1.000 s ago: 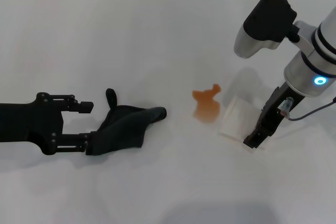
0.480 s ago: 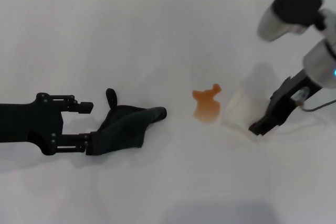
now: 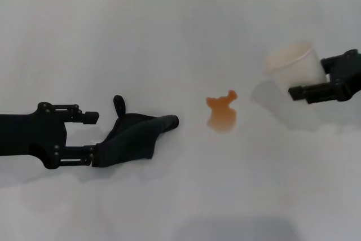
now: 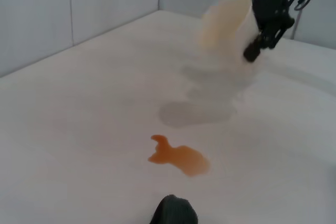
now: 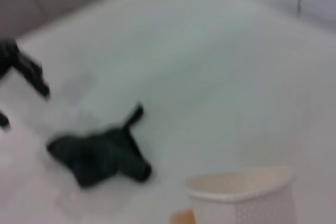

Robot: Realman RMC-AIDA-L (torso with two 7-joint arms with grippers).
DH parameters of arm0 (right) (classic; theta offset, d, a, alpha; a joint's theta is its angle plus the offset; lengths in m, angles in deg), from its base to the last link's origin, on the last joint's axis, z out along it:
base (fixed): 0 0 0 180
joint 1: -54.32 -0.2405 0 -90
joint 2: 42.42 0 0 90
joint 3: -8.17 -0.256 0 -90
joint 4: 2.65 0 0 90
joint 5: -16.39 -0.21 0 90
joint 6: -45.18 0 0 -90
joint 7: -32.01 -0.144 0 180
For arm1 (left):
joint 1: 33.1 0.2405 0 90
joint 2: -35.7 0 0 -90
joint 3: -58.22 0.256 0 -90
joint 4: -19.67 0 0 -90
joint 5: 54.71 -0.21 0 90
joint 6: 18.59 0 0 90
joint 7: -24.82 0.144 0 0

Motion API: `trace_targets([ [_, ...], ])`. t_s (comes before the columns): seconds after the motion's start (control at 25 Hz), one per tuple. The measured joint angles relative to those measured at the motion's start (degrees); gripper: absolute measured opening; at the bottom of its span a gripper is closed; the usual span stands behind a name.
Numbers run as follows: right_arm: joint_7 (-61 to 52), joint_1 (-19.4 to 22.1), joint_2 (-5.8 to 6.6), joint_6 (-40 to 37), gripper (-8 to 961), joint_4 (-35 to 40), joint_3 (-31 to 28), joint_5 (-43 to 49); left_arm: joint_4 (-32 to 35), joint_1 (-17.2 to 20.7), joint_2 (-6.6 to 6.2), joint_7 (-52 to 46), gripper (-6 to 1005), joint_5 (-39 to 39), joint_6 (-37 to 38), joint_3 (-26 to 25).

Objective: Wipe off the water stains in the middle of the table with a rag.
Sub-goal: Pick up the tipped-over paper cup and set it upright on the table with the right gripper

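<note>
Head view: we count one rag [image 3: 135,137], one orange water stains blotch [image 3: 221,112] and one pale cup [image 3: 294,68] on the white worktop [image 3: 169,38]. The blotch sits mid-worktop, between rag and cup, with bare surface either side. Our left end effector [image 3: 90,135] is held up at the left, fingers spread wide, the lower one near the rag's edge. Our right end effector [image 3: 307,91] is clamped on the cup, held above the worktop.
</note>
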Motion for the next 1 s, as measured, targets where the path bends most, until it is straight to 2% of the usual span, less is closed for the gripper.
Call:
trace_targets([
  [0.16,8.6,2.2,0.11,0.0,626,-4.6,-4.0,-7.1,0.0,0.0,0.14,0.0,700,0.1,0.0,-0.1],
  [0.24,20.6,4.5,0.14,0.3,623,-12.3,-7.3,-16.1,0.0,0.0,0.23,0.0,700,0.2,0.0,-0.2],
  [0.44,35.4,5.2,0.28,0.1,623,-24.4,-9.1,-25.5,0.0,0.0,0.27,-0.3,700,0.3,0.0,-0.2],
  [0.52,36.8,5.2,0.28,0.2,624,-25.9,-9.1,-26.1,0.0,-0.1,0.32,-0.4,700,0.3,0.0,-0.2],
  [0.56,40.5,4.8,0.29,1.3,624,-30.2,-9.1,-26.7,0.0,-0.1,0.36,-0.4,700,0.3,0.0,-0.2],
  [1.0,53.7,2.9,0.05,6.6,618,-42.3,-9.1,-29.5,0.0,-0.2,0.45,0.6,700,0.0,-0.2,0.1],
])
